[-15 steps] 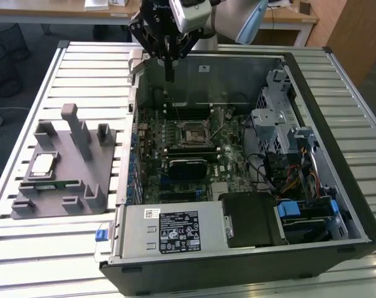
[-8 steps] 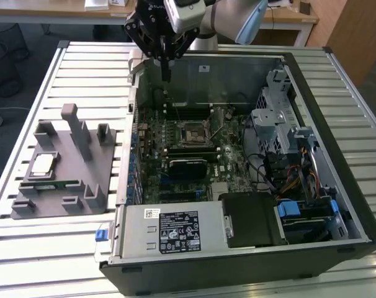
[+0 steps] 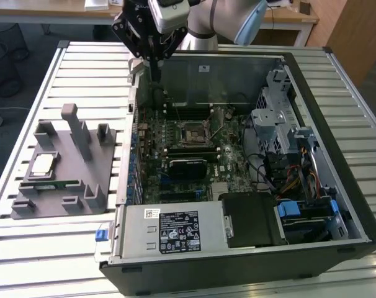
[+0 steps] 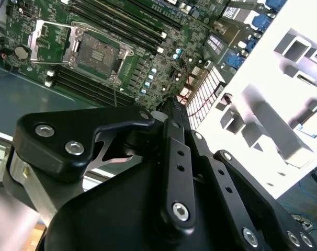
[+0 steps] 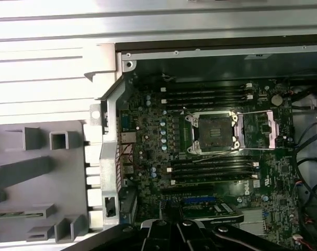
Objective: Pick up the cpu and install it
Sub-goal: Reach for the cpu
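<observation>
- The black claw [image 3: 156, 69] hangs from the silver and pale-blue arm [image 3: 231, 18]. Its fingers are pressed together with nothing between them, which the second wrist view shows as two linkages meeting in one tip [image 4: 168, 103].
- It hovers above the corner of the open black and grey computer case [image 3: 337, 186], at the case's wall nearest the tabletop's far edge in the exterior view. It is clear of everything.
- Below it, inside the case, lies the green motherboard [image 3: 175, 180].
- In the board's middle sits the black-framed square socket [image 3: 192, 132]. Its metal load frame is swung open to one side, and its contact bed shows in both wrist views [image 4: 98, 52] [image 5: 215, 130].
- The small flat square cpu [image 3: 42, 162], with a silver-grey metal top and pale rim, lies well apart from the claw. It rests flat in a recess of the grey moulded plastic fixture [image 3: 82, 149].
- That fixture stands just beside the case, towards the tabletop's edge at the exterior view's left.
- A long green memory stick [image 3: 64, 183] lies in a slot of the same fixture, near the cpu.
- A silver box-shaped power supply [image 3: 169, 230] fills the case's near corner.
- Case and fixture both rest on the slatted pale metal tabletop [image 3: 26, 248].
</observation>
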